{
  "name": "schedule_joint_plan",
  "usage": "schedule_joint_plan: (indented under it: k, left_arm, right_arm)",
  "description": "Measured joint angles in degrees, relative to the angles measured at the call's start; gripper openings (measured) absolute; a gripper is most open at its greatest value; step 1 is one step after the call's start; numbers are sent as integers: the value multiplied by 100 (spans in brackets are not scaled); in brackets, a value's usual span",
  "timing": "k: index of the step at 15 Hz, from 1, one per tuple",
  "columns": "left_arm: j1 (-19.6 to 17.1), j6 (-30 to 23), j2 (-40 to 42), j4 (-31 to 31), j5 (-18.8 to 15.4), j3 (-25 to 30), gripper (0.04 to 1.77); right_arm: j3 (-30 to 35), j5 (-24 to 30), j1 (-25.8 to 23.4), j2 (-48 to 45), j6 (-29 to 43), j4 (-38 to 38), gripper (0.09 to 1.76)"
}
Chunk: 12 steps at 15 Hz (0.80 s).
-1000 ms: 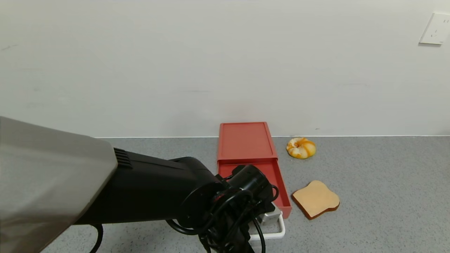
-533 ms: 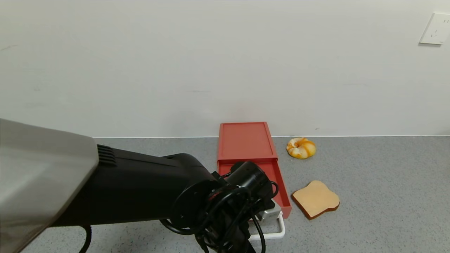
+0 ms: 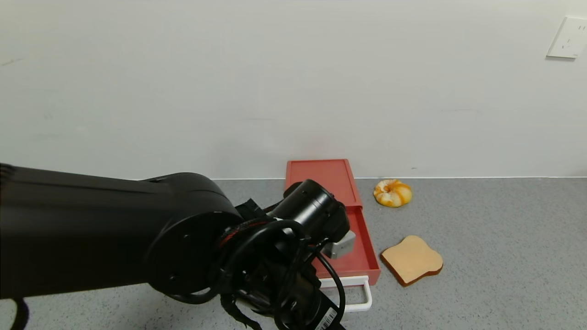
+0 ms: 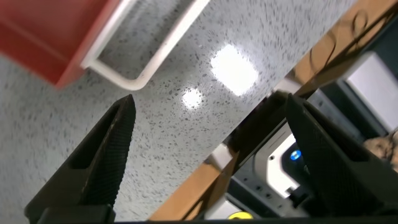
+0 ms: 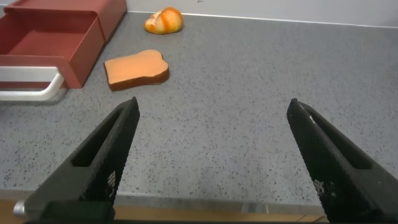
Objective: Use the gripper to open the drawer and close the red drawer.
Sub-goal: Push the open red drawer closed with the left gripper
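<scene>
A plain off-white wall (image 3: 293, 82) fills the upper half of the head view, with a white wall socket (image 3: 568, 37) at the upper right of the frame. Below it, a grey speckled surface (image 3: 495, 238) spans the lower half.

The left arm (image 3: 91, 233), black and bulky, enters from the left edge of the head view and covers the lower left and centre of the frame. The left gripper (image 4: 205, 155) hangs over the surface near its front edge; its fingers (image 4: 102, 162) stand wide apart and hold nothing, just beside the white loop handle (image 4: 143, 59).

The drawer (image 3: 341, 215), brick-red, sits at the centre of the head view against the wall, with its tray pulled out toward the camera.

A bread slice (image 3: 412, 259) lies flat at lower right of centre, just beside the tray's front corner. A round orange-and-white bun (image 3: 392, 192) lies near the wall, right of the drawer.

The right gripper (image 5: 211, 155) hovers high in front of the surface, fingers spread apart and empty, well apart from the drawer.
</scene>
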<state>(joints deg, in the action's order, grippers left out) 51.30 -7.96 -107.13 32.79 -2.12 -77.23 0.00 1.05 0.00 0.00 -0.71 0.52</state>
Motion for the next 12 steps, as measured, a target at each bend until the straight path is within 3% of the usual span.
schedule_joint_plan:
  k: [3,6,8,12]
  left_arm:
    - [-6,-835,313,0,361,33,172]
    - [-43,-1401,595,61,507,88,172]
    - [-69,-1648,728,118,702,88,172]
    - [-295,-1860,992,119,772,112,172]
  right_arm:
    - [0,-1,0,0,2,0,174]
    - [0,2,0,0,5,0,174]
    - [0,0,0,0,5,0,174]
    - [0,2,0,0,5,0,174]
